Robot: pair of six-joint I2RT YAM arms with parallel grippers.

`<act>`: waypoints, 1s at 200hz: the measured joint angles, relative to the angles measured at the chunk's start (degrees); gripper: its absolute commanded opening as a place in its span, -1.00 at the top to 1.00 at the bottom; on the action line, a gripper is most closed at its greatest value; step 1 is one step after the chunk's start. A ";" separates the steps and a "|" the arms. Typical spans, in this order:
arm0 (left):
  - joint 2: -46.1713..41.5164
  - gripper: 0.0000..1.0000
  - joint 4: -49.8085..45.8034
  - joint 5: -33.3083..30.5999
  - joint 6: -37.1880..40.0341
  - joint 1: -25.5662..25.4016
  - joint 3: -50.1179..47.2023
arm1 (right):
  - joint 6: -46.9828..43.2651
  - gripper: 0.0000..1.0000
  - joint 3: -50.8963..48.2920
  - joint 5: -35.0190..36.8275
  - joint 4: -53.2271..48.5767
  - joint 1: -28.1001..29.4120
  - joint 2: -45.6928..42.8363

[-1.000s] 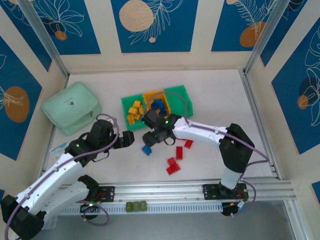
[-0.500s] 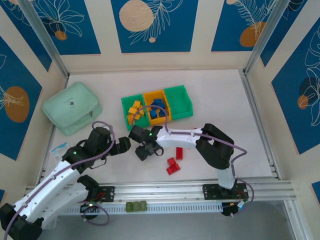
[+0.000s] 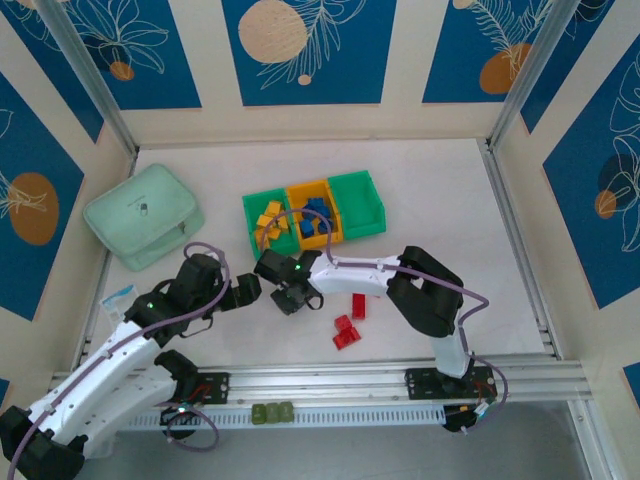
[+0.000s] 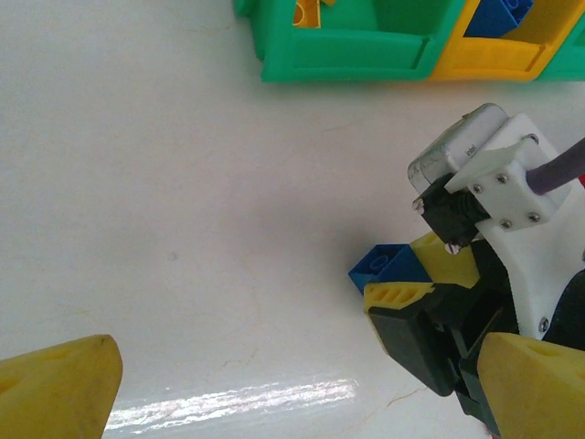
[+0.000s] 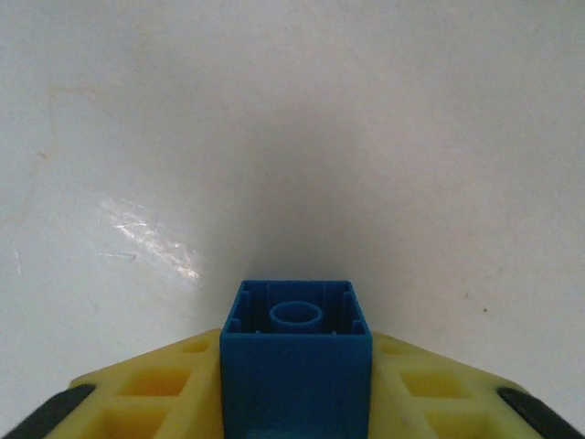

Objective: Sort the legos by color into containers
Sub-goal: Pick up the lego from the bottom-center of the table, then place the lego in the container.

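Right gripper [image 3: 290,298] clamped on blue lego [image 5: 295,361], pads [image 5: 174,389] on both sides. Left gripper [image 3: 249,289] fully spread, empty, just beside it.

Bare table [image 3: 450,220] lies open right of the bins [image 3: 357,197] (the left gripper [image 3: 250,290] sits close beside the right gripper [image 3: 289,298]).

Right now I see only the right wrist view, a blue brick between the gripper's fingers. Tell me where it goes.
Observer: Your small blue plastic brick belongs in the orange-yellow rectangular plastic bin, middle of three, which already holds blue bricks.
Operator: Report the left arm before I lift.
Observer: The left gripper hangs open just left of the right gripper, apart from it.
Operator: List what lies loose.
Observer: Small red plastic bricks lie on the white table to your gripper's right.
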 measured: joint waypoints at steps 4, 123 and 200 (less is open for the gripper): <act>0.07 -0.99 0.00 0.02 0.00 0.00 0.00 | 0.09 0.35 0.00 0.04 -0.02 0.00 0.00; 5.62 -0.99 1.97 -0.15 2.64 0.00 4.63 | -2.27 0.40 11.69 0.92 -3.93 -12.70 -5.62; 12.83 -0.99 6.08 -0.13 5.68 0.26 8.94 | -4.59 0.38 31.52 1.70 -4.17 -23.74 10.99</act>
